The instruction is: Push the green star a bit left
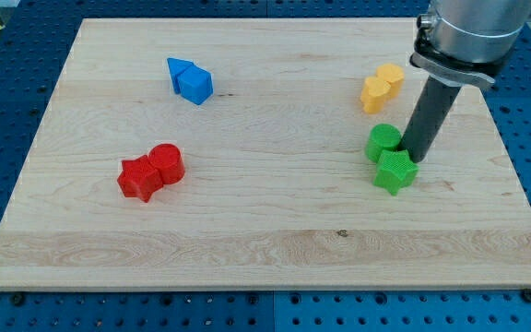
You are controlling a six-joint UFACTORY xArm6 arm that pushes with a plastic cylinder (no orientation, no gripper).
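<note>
The green star lies on the wooden board at the view's right, just below a green round block that touches it. My tip comes down from the view's top right and stands at the star's upper right edge, right beside the green round block.
Two yellow blocks sit together above the green pair. Two blue blocks lie at the upper left. A red star and a red round block touch at the left. The wooden board ends near the green blocks' right.
</note>
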